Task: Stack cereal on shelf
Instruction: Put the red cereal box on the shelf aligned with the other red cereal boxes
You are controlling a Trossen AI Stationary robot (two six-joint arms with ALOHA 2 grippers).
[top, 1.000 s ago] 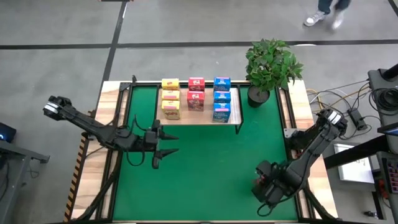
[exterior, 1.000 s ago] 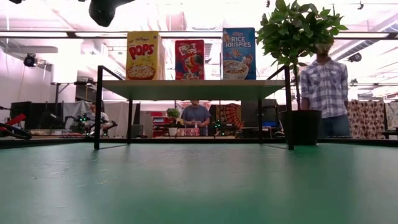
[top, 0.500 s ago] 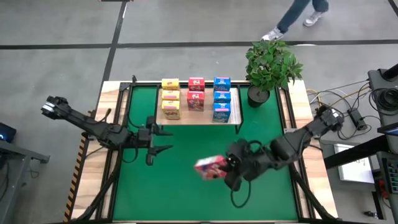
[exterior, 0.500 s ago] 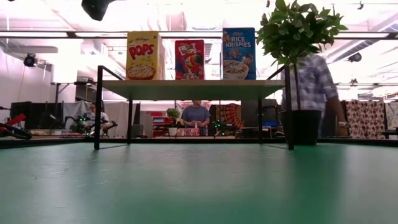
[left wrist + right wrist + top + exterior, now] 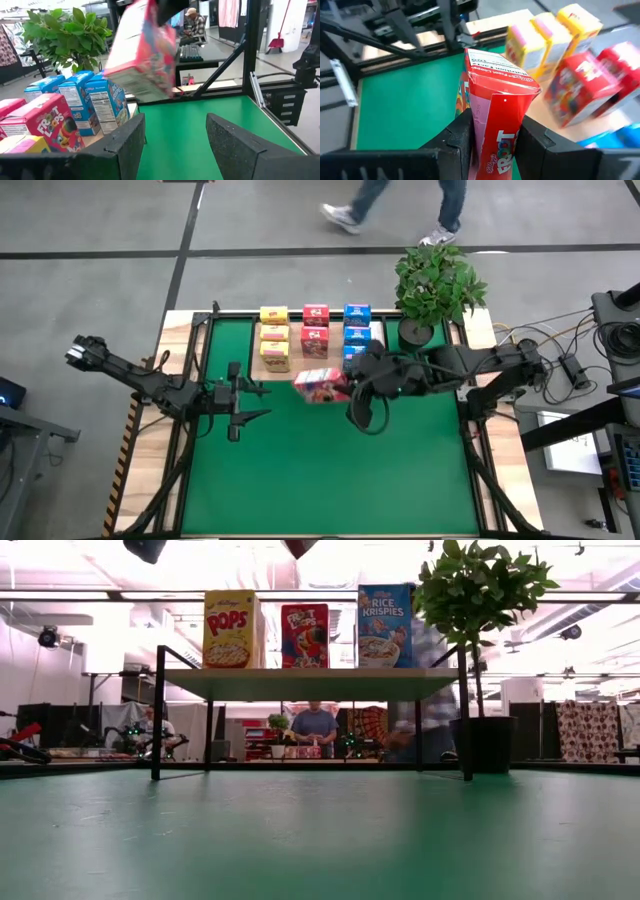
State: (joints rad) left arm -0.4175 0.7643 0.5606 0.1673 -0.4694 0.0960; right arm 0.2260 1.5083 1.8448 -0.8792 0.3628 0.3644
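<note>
Pink-red box (image 5: 322, 386), right gripper (image 5: 352, 383)-pinched, now nearer shelf (image 5: 335, 374); low view: edge only.

The pink-red box (image 5: 145, 47) was motion-blurred in the left wrist view, its top cut off at twelve o'clock. The passing person (image 5: 395, 205) was cropped above the legs. In the low view, a person (image 5: 425, 690) stood blurred behind the plant (image 5: 478, 600).
</note>
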